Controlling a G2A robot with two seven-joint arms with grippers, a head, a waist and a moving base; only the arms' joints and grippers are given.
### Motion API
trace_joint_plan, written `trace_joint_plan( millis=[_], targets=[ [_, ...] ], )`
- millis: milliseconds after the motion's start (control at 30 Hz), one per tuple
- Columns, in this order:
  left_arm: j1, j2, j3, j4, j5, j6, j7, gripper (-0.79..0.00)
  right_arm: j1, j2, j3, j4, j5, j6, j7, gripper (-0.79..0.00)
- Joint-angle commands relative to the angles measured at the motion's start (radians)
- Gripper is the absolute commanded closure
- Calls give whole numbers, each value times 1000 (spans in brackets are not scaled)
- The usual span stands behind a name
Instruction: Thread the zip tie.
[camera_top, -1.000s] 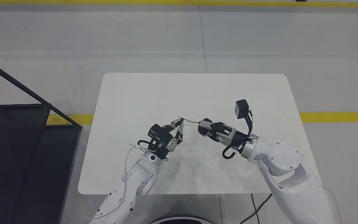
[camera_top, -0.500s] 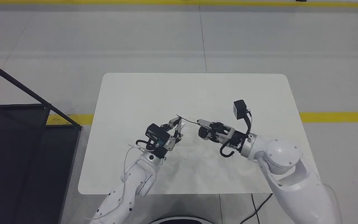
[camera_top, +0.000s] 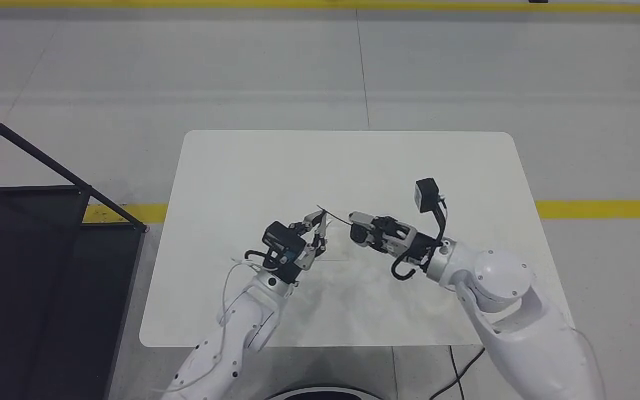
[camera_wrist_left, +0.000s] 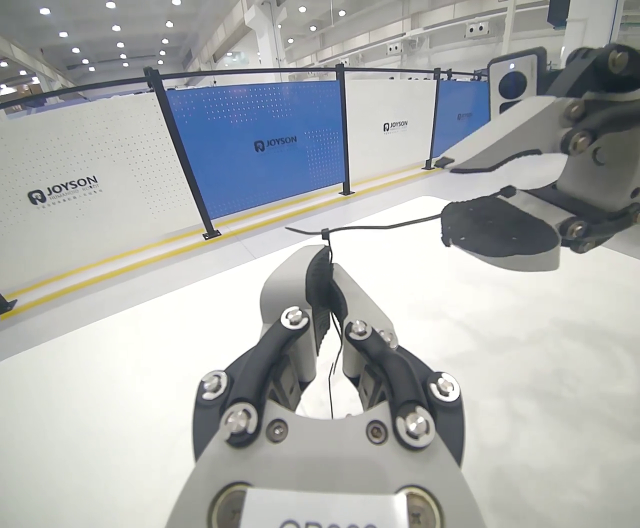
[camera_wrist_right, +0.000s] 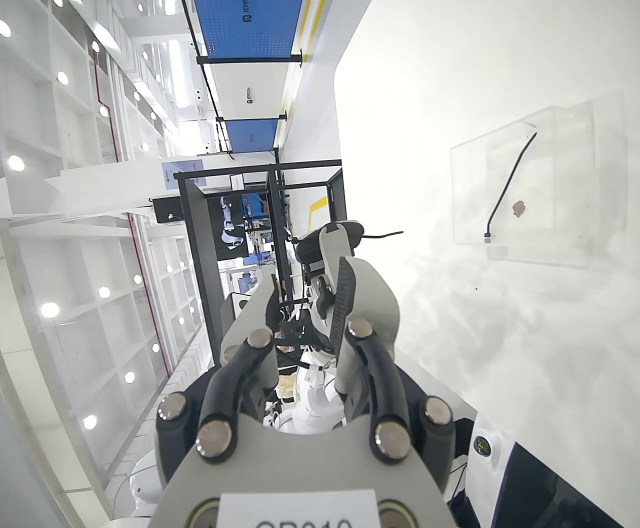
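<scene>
Left wrist view: left hand (camera_wrist_left: 325, 267) clamps zip tie (camera_wrist_left: 380, 229).

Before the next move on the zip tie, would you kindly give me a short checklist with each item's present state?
1. Hold: the left gripper is shut on the zip tie just under its head: ok.
2. Pull grip: the right gripper is closed on the strap: not ok; its fingers stand apart, with the strap running between them.
3. Tip through the head: ok, it seems; a short end sticks out past the head, on the side away from the right gripper.
4. Loop closed below the left gripper: cannot tell.
5. The second tie lies in the clear tray, apart from both grippers: ok.
</scene>
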Motion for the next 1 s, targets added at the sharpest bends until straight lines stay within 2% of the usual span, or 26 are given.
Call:
trace_joint_plan(
  millis=[0, 267, 400, 433, 533, 967],
  targets=[
    [-3, -1, 1, 3, 2, 0, -2, 0, 1, -1, -4, -2, -3, -1, 3, -274],
    [-10, -6, 13, 13, 3, 2, -7, 0, 14, -9, -36, -1, -15, 1, -13, -268],
    [-11, -8, 15, 13, 5, 2, -6, 0, 24, -13, -48, 3, -20, 9, -20, -231],
    [-11, -8, 15, 13, 6, 0, -5, 0, 25, -14, -50, 4, -20, 10, -22, -203],
    [-9, -9, 13, 13, 7, -2, -4, 0, 28, -16, -54, 6, -21, 13, -26, -9],
    [-4, -11, 8, 9, 10, -10, -5, 0, 47, -23, -67, 19, -34, 30, -20, 0]
  ],
)
